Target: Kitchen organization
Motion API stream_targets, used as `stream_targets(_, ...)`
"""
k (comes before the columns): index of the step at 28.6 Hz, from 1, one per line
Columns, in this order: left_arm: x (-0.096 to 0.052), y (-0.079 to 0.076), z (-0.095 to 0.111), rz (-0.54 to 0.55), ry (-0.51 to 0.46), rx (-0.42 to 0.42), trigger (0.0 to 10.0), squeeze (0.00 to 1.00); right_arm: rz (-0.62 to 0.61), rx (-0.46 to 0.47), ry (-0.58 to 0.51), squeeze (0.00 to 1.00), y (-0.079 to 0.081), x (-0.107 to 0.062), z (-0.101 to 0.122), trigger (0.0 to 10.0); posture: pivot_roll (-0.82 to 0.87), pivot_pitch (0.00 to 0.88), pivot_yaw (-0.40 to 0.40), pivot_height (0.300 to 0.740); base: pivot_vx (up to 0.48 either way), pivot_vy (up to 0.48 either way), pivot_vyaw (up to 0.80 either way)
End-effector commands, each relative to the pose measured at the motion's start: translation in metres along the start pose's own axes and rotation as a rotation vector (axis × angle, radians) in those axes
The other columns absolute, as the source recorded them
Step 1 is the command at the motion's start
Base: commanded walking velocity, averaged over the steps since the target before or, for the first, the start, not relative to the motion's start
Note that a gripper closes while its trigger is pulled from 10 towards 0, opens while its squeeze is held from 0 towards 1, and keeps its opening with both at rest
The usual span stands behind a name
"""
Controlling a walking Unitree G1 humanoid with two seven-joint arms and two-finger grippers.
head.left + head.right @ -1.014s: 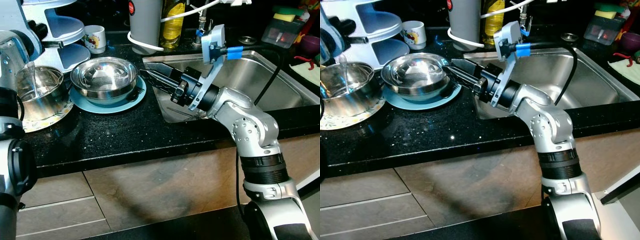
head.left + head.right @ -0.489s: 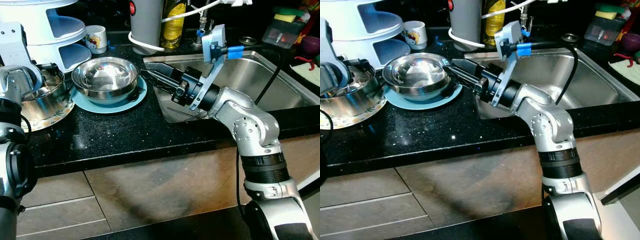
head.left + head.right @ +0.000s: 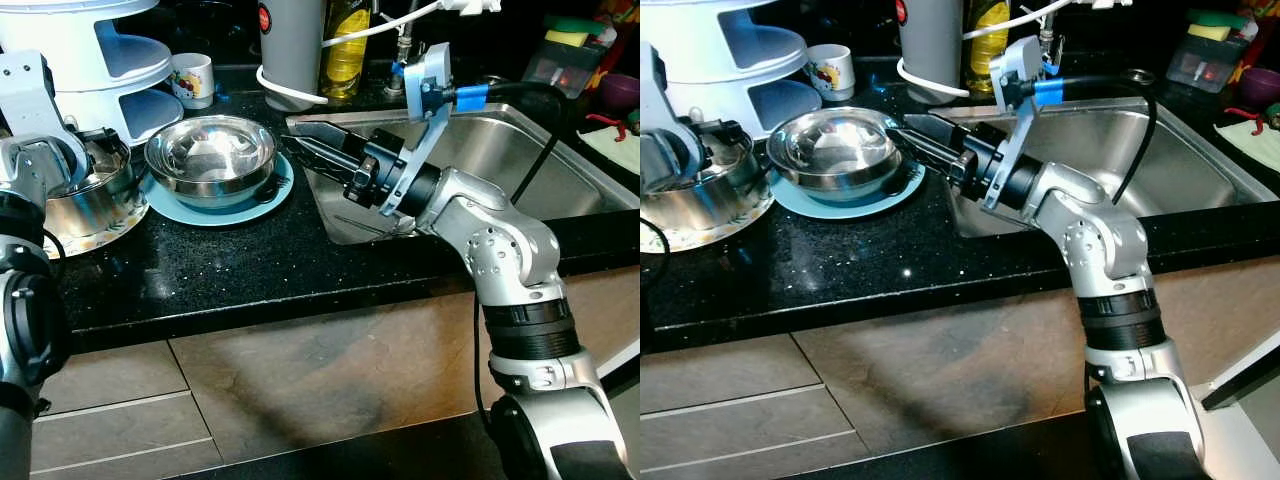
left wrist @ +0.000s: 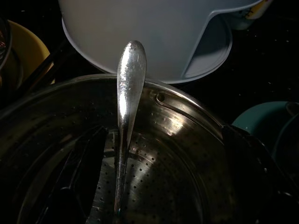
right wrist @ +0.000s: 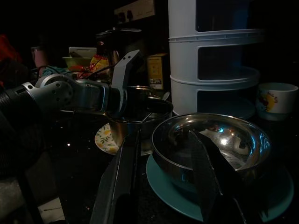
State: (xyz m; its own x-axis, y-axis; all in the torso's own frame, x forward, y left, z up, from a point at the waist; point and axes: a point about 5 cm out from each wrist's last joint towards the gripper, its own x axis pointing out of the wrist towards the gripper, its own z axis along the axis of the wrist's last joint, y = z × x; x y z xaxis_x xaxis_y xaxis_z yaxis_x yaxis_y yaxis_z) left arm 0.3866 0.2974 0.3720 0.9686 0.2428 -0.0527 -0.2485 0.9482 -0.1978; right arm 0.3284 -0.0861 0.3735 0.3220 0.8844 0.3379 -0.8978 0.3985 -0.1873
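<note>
Setting: black speckled table (image 3: 230, 270) with a steel sink (image 3: 560, 180) set in at the robot's right; white tiered rack (image 3: 110, 60) at the back left.
Left tool: (image 4: 100, 186) down inside the perforated steel pot (image 4: 177, 154); a spoon (image 4: 128, 93) stands between its fingers, handle leaning past the rim toward the rack. Whether the fingers pinch it I cannot tell.
Right tool: (image 5: 163, 186) fingers spread apart, holding nothing, in the air on the sink side of the steel bowl (image 3: 210, 155).
Bowl: sits on a teal plate (image 3: 250, 208), between pot and sink.
Pot: rests on a floral plate (image 3: 85, 235), just beside the rack.
Risk 1: if the right tool shuts on the thin, shiny rim, the bowl may slip or drag the teal plate.
Risk 2: lifting the spoon could knock its handle against the rack.
Risk 3: a loose pinch drops the spoon back into the pot.
</note>
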Motion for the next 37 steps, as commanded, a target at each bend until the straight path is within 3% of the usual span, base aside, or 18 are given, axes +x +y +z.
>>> stream_targets(1,0.002,0.009,-0.015,0.036,0.080,0.002,10.0,1.00,0.002,-0.028,-0.009,0.00,-0.001,-0.001,0.008,10.0,0.02,0.224,-0.004,0.740,0.000,0.000,0.00)
stream_targets(8,0.002,0.016,-0.013,0.049,0.058,-0.022,10.0,1.00,0.009,-0.041,-0.007,0.00,-0.002,-0.001,0.009,10.0,0.02,0.219,-0.004,0.740,0.000,0.000,0.00)
stream_targets(9,0.001,0.018,-0.011,0.053,0.044,-0.014,10.0,0.76,0.011,-0.043,-0.007,0.00,-0.002,-0.001,0.010,10.0,0.02,0.219,-0.004,0.740,0.000,0.000,0.00)
stream_targets(11,0.001,0.018,-0.011,0.053,0.044,-0.014,10.0,0.76,0.011,-0.043,-0.007,0.00,-0.002,-0.001,0.010,10.0,0.02,0.219,-0.004,0.740,0.000,0.000,0.00)
stream_targets(12,0.000,0.021,-0.004,0.061,-0.006,0.006,10.0,0.00,0.012,-0.046,-0.006,0.00,-0.002,-0.001,0.010,10.0,0.02,0.215,-0.004,0.740,0.000,0.000,0.00)
stream_targets(14,-0.004,0.020,0.019,0.080,-0.180,0.114,10.0,0.00,0.013,-0.050,-0.008,0.00,-0.002,-0.001,0.011,10.0,0.01,0.211,-0.005,0.740,0.000,0.000,0.00)
stream_targets(18,-0.009,0.015,0.034,0.059,-0.258,0.136,10.0,0.00,0.013,-0.051,-0.010,0.00,-0.002,-0.002,0.012,10.0,0.01,0.211,-0.007,0.740,0.000,0.000,0.00)
stream_targets(20,-0.017,0.002,0.052,-0.045,-0.350,0.152,10.0,0.00,0.007,-0.047,-0.014,0.00,-0.002,-0.003,0.012,10.0,0.02,0.210,-0.016,0.740,0.000,0.000,0.00)
stream_targets(22,-0.020,-0.004,0.055,-0.082,-0.357,0.198,10.0,0.00,0.003,-0.043,-0.017,0.00,-0.003,-0.003,0.012,10.0,0.03,0.210,-0.019,0.740,0.000,0.000,0.00)
stream_targets(24,-0.016,-0.004,0.043,-0.083,-0.241,0.261,10.0,0.00,-0.003,-0.036,-0.021,0.00,-0.003,-0.003,0.011,10.0,0.03,0.210,-0.022,0.740,0.000,0.000,0.00)
stream_targets(26,-0.007,0.000,0.017,-0.071,-0.062,0.202,10.0,0.00,0.001,-0.030,-0.023,0.00,-0.004,-0.003,0.010,10.0,0.04,0.204,-0.031,0.740,0.000,0.000,0.00)
stream_targets(31,0.003,0.002,-0.006,-0.026,-0.008,0.099,10.0,0.00,0.010,-0.029,-0.023,0.00,-0.005,-0.001,0.009,10.0,0.05,0.204,-0.039,0.740,0.000,0.000,0.00)
stream_targets(37,0.002,-0.003,-0.003,-0.031,-0.011,0.087,10.0,0.00,0.014,-0.033,-0.017,0.00,-0.005,-0.001,0.009,10.0,0.04,0.211,-0.028,0.740,0.000,0.000,0.00)
